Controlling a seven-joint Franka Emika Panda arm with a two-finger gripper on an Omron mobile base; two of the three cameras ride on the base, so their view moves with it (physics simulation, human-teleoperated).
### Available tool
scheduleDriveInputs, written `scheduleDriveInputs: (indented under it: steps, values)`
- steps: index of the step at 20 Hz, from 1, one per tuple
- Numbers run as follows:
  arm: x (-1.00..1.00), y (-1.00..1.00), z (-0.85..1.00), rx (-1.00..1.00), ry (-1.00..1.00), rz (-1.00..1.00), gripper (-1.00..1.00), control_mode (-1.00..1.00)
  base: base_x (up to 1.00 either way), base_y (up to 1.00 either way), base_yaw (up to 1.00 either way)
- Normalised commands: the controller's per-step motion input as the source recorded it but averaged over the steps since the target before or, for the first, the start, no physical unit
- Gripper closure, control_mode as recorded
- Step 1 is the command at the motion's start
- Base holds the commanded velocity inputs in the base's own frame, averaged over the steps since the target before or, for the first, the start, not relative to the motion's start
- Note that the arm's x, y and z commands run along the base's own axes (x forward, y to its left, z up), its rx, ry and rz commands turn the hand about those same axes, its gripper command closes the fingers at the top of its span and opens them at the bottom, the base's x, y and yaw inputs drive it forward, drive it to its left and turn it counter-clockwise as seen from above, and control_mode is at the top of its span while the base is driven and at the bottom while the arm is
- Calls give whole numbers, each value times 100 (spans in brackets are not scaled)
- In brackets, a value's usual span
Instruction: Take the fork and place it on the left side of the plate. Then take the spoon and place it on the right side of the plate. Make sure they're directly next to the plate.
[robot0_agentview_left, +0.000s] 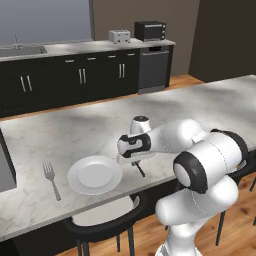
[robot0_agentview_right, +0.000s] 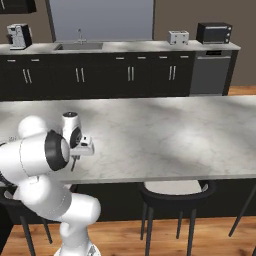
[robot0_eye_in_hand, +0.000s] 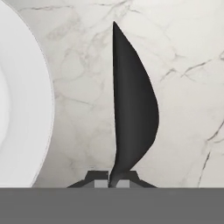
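spoon (robot0_eye_in_hand: 133, 109) pinched in fingers (robot0_eye_in_hand: 101, 180), beside plate (robot0_eye_in_hand: 26, 100) rim

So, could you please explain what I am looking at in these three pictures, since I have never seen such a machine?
It is a white robot arm in a rendered kitchen. Two pictures come from cameras behind the arm, on its left and right; the third looks along its gripper. On the marble counter lie a white plate and, left of it, a fork. The gripper is shut on the dark spoon, holding it just right of the plate.
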Motion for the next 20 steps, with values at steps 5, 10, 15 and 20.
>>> scheduleDriveInputs:
  steps: [5,10,15,20]
  values:
    - [22,17,-15,0,3,0,100,-100,0,0,0]
    - [15,0,-20,0,0,0,100,-100,0,0,0]
    - [13,0,-25,0,0,0,100,-100,0,0,0]
    - [19,6,-25,0,0,0,100,-100,0,0,0]
